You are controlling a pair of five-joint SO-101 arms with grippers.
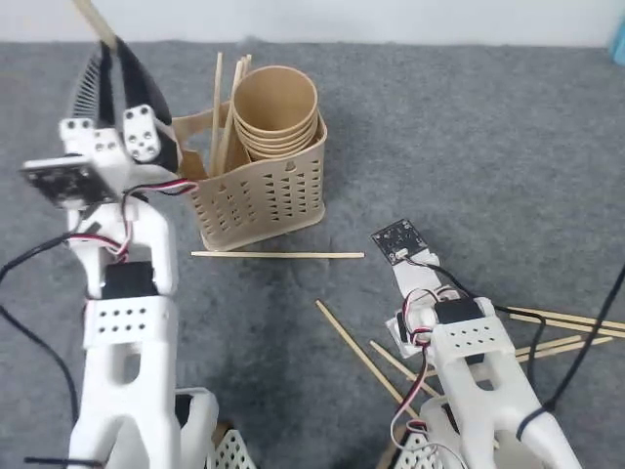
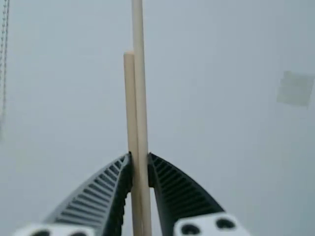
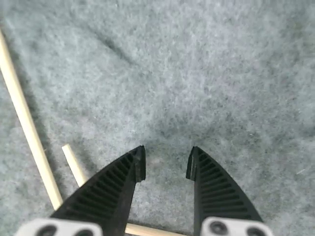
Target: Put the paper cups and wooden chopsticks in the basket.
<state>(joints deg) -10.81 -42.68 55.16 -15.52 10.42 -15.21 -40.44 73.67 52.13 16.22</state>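
Two wooden chopsticks (image 2: 139,113) stand side by side in the left jaws, which are closed tight on them. One stick ends short of the other, and the longer is cut off by the picture's edge. The left arm (image 1: 122,293) has them raised at the far left, just left of the basket (image 1: 278,200). The right jaws hang partly open with nothing between them, low over the worktop's grey felt-like cover (image 3: 197,73) at the near right. Just beside them lie a long chopstick (image 3: 27,125) and a shorter end (image 3: 74,164), both running out of sight behind a jaw.

The grey cover spreads over the whole worktop to a pale wall (image 1: 391,20) at the far edge. The basket holds a nested stack of paper cups (image 1: 276,103), the lower ones hidden by its slotted wall, with a few upright sticks (image 1: 223,107) to their left. A single chopstick (image 1: 278,255) lies flat on the near side of the basket, apart from it. More loose sticks (image 1: 356,352) fan out at the near right, partly covered by the right arm (image 1: 479,371) and its cables. A blue thing (image 1: 619,44) at the far right edge and a white perforated part (image 1: 234,449) at the near edge are cut off and hard to make out.
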